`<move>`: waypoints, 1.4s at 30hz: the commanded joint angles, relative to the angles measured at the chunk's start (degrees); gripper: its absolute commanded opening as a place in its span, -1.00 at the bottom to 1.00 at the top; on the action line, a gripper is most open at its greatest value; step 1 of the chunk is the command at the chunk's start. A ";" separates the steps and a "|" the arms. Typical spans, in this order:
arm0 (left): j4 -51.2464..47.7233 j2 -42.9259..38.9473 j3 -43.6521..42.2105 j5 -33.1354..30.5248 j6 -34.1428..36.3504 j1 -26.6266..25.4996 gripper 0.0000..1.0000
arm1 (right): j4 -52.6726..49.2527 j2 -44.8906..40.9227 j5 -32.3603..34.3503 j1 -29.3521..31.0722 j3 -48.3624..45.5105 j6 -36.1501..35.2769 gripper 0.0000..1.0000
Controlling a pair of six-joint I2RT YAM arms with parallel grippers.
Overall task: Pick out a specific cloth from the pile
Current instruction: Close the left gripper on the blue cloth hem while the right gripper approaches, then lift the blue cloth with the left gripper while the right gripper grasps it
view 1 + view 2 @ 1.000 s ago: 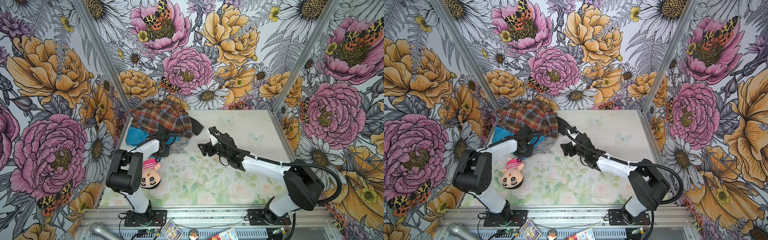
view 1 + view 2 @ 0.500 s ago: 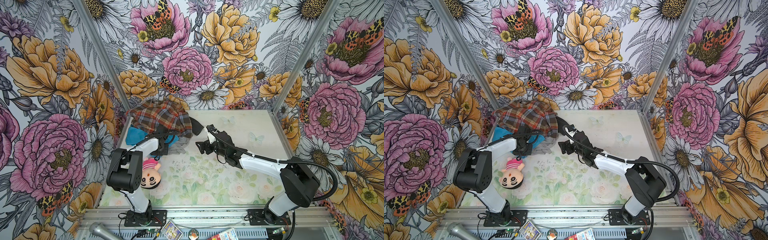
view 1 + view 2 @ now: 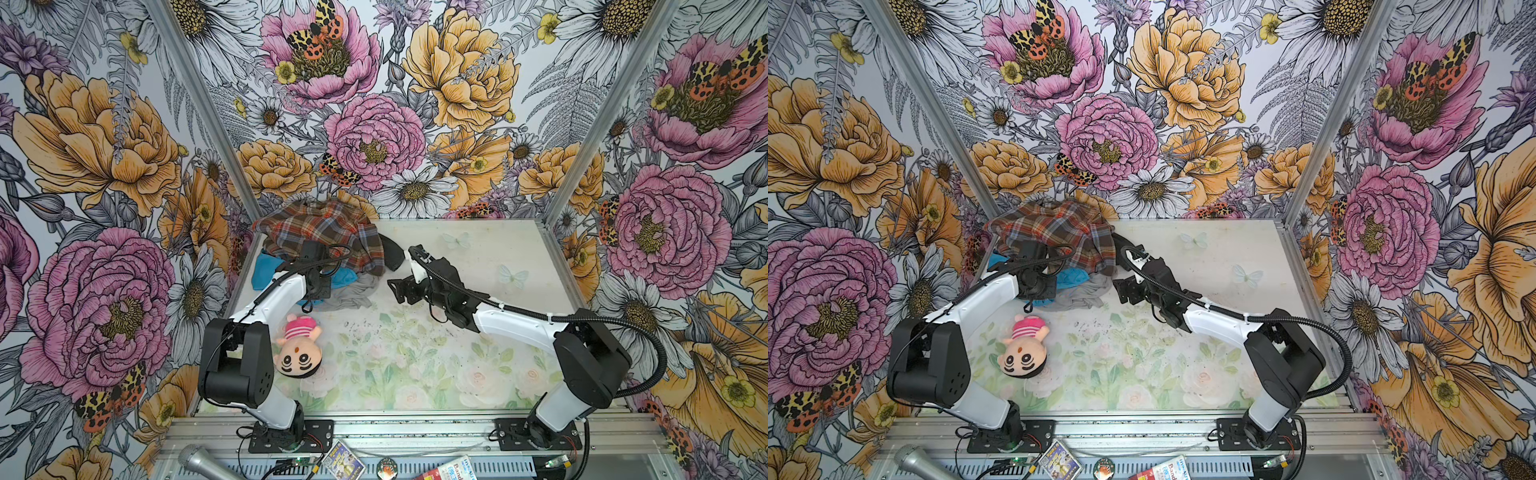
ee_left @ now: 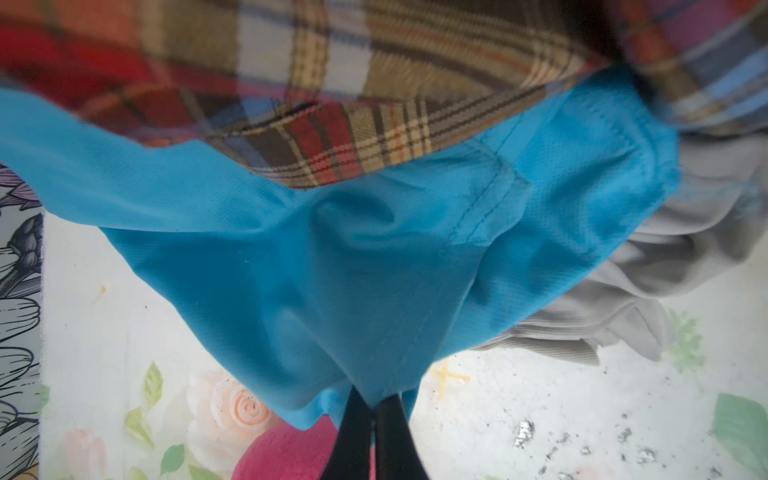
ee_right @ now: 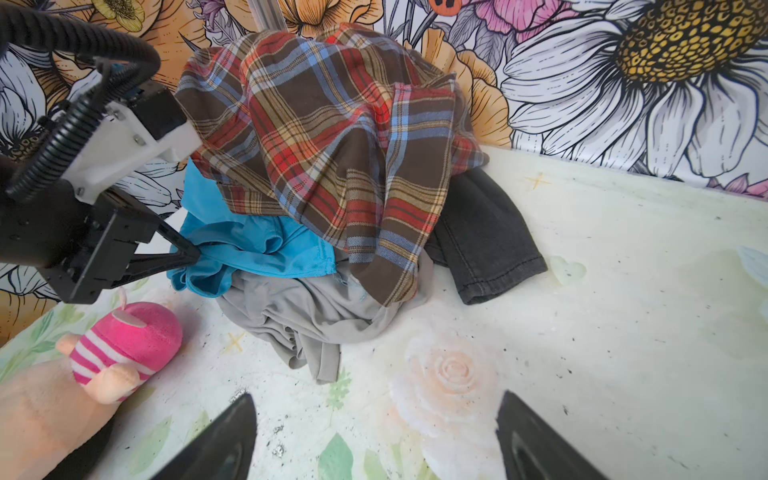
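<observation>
1. Cloth (image 4: 353, 257) was in your left gripper (image 4: 376, 409): its fingers (image 4: 353, 436) were pressed together on a fold of the turquoise fabric, right at their tips.
2. From that pinch the cloth fanned out ahead of the fingers and ran under the hem of the shirt (image 4: 340, 137), which covered its far part.
3. You had the grey piece (image 4: 685, 232) off to one side of those fingers, touching the cloth's edge, and the pink of the doll (image 4: 286, 453) showed just beside them, past the cloth's near hem.
4. Seen from the right wrist, the left fingertips met the cloth at the low outer edge of the pile (image 5: 332, 208), lifted clear of the table (image 5: 623, 332), with the shirt draped across the top of the heap.
5. Your right gripper (image 5: 376, 415) held nothing: its fingers (image 5: 224, 440) stood wide apart over the table, with the grey piece ahead of them, near but not touching.
6. You could see the dark piece (image 5: 486, 232) sticking out from under the shirt, farther ahead of the right fingers than the grey piece and resting on the table.
</observation>
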 commanded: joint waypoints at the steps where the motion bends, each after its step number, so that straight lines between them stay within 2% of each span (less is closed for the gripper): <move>1: -1.74 -3.16 2.52 1.84 0.04 0.26 -1.00 | 0.10 0.73 1.11 0.84 2.07 -1.03 0.82; 21: -5.40 -14.36 15.73 6.85 -5.65 1.31 -1.00 | -0.53 1.21 0.95 1.90 7.79 -3.29 0.83; 29: -6.11 -16.17 23.48 9.60 -8.74 2.53 -1.00 | -0.53 1.34 0.14 2.00 12.27 -4.27 0.82; 42: -5.92 -17.32 34.59 13.69 -13.92 1.76 -1.00 | -0.59 2.17 -3.21 3.18 18.08 -5.83 0.84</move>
